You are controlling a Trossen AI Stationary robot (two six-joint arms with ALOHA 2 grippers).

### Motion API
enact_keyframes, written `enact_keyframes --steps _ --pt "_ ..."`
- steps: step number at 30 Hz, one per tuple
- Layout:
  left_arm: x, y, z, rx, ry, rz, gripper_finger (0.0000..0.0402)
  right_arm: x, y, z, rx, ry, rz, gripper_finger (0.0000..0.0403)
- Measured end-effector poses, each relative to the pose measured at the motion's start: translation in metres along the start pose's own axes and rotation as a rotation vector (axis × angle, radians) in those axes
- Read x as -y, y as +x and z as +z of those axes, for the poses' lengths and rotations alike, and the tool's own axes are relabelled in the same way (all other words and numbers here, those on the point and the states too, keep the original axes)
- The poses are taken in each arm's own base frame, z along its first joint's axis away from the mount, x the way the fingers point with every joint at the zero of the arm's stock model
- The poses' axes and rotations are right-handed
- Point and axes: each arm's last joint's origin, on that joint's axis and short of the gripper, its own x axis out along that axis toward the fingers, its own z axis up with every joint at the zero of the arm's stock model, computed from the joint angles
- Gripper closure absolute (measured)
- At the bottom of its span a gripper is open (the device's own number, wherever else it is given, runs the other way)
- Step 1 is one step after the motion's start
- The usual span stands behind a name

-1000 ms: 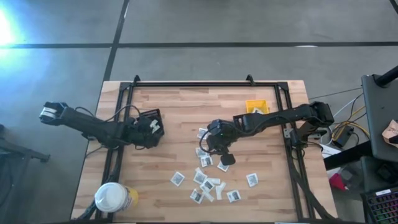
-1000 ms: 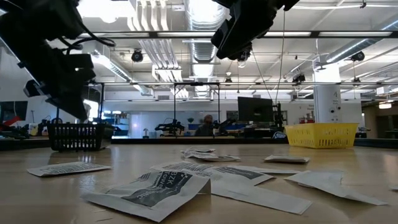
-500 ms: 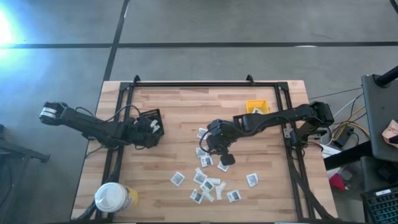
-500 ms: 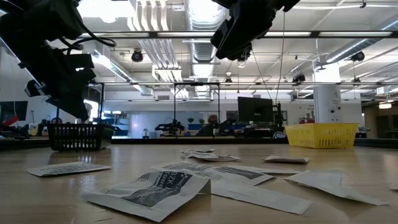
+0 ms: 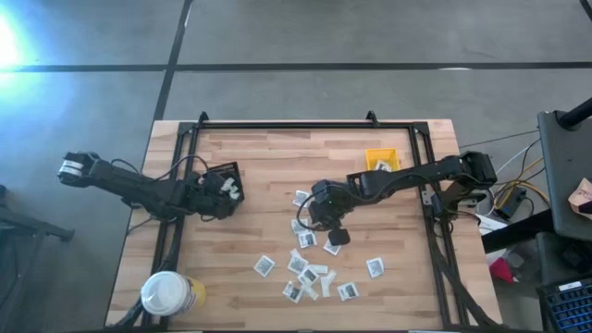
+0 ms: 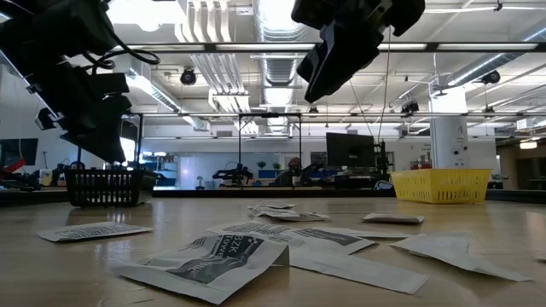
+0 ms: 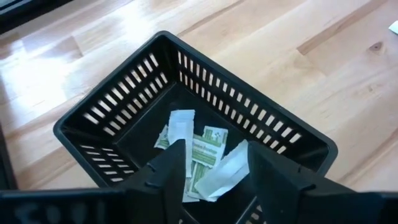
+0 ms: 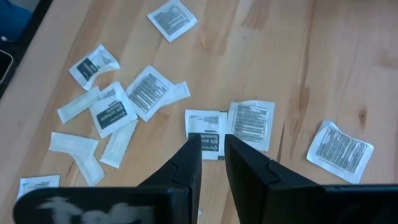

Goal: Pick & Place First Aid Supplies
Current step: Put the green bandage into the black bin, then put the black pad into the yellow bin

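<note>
Seen from above, the desk (image 5: 277,157) is evenly and softly lit, while a strong white glare burns on the floor (image 5: 55,46) beyond the desk's far left corner. At desk height, bright ceiling lights (image 6: 277,17) behind the arms turn both into near-black silhouettes, and the nearest packet (image 6: 205,260) on the desk looks soft and large, the room past the desk sharper. In the left wrist view the black basket (image 7: 124,93) sits on brightly lit wood, its inside dimmer, with that arm's own fingers (image 7: 168,168) blurred.
</note>
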Motion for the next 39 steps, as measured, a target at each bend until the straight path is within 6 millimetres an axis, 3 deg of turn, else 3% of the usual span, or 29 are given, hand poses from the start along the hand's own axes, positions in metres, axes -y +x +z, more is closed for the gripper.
enact_keyframes --steps 6,15,20,29,39 --pt "-0.001 -0.006 0.007 0.002 0.052 -0.008 0.0231 0.0 0.0 0.0 0.0 -0.002 -0.001 0.0344" --pt "0.013 -0.039 0.046 0.075 0.237 -0.095 0.0232 0.001 0.0 0.0 -0.009 0.034 -0.053 0.034" --pt "0.023 -0.047 0.059 0.155 0.302 -0.176 0.0232 -0.002 -0.008 -0.004 -0.103 0.049 -0.046 0.0347" --pt "0.047 -0.038 0.054 0.097 0.452 -0.363 0.0232 -0.013 -0.012 -0.018 -0.275 0.1 -0.031 0.0349" --pt "0.075 -0.03 0.048 0.017 0.558 -0.39 0.0232 -0.053 -0.007 -0.021 -0.322 0.128 -0.013 0.0349"
